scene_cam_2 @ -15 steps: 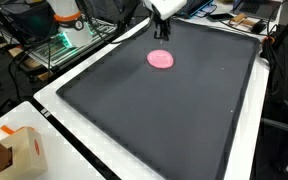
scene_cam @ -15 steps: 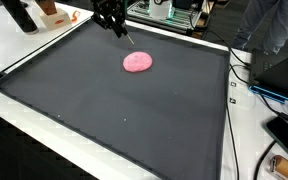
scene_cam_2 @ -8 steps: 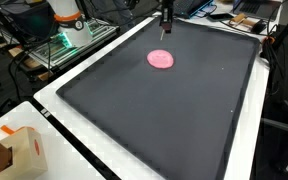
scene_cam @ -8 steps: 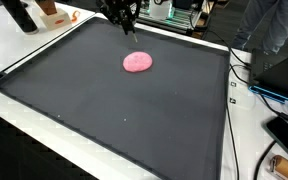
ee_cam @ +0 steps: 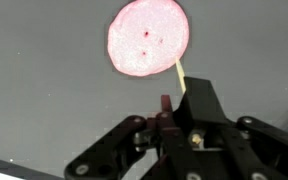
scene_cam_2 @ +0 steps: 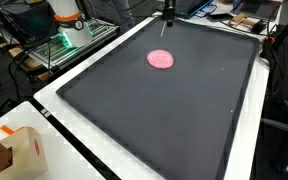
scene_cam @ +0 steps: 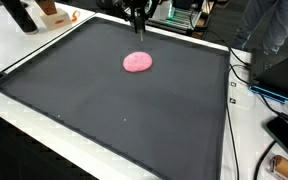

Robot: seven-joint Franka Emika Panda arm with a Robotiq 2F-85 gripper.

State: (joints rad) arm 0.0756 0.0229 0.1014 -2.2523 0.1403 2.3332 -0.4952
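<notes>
A small brown cardboard box (scene_cam_2: 14, 150) sits at the far left of an exterior view, on a white table (scene_cam: 24, 48). A large black rectangular mat with a raised rim (scene_cam: 104, 120) covers most of the table.

Towards the far side of the mat, roughly midway across, lies a flat round pink disc of soft-looking material (scene_cam: 137, 62). It is the only thing on the mat and rests flat, well clear of every rim. It shows in both exterior views (scene_cam_2: 161, 59).

Beyond the disc, above the mat's far edge, hangs the black gripper (scene_cam: 137, 18). In the wrist view the gripper (ee_cam: 174, 108) fills the lower half of the picture. Its jaws are drawn together, pinching a thin pale stick (ee_cam: 179, 72). The stick slants up towards the lower right edge of the pink disc (ee_cam: 149, 38), which carries a few tiny dark specks. The stick's tip does not touch the disc.

At the right, black cables (scene_cam: 246, 80) trail along the table beside the mat.
</notes>
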